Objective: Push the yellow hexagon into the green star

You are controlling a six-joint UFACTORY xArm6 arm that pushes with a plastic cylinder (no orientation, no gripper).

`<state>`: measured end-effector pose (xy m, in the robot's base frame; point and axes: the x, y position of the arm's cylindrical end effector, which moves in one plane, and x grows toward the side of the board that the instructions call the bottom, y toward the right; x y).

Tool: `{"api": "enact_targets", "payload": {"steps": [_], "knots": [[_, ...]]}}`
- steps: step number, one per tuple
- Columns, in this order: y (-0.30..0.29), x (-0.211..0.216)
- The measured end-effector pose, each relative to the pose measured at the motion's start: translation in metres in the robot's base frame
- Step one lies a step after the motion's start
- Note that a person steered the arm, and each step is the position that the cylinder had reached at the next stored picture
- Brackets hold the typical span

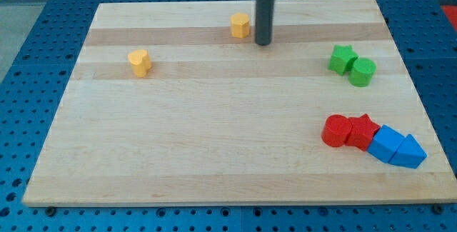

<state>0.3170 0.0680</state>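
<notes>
yellow hexagon [240, 26]: small, upright on the surface [214, 139], near the view's top, slightly right of centre. green star [342, 59]: upright, toward the view's right, well apart from the hexagon and lower in the view. the two do not touch.

rod [263, 7] cut off at top edge, red star [364, 130] partly hidden by blue block [386, 143]

The wooden tabletop [214, 146] carries a yellow hexagon [240, 26] near 12 o'clock, a yellow block [140, 62] at 10, a green star [342, 58] touching a green cylinder [362, 72] at 2, and at 4 a touching row: red cylinder [334, 130], red star [363, 131], blue cube [386, 143], blue triangle [410, 153].
</notes>
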Motion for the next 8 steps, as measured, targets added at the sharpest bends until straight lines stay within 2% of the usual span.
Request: {"api": "enact_targets", "payload": {"steps": [1,2,3,5,7,8], "knots": [[0.025,0.004],[0.021,0.013],[-0.006,0.029],[-0.073,0.032],[-0.146,-0.03],[-0.149,-0.059]]}}
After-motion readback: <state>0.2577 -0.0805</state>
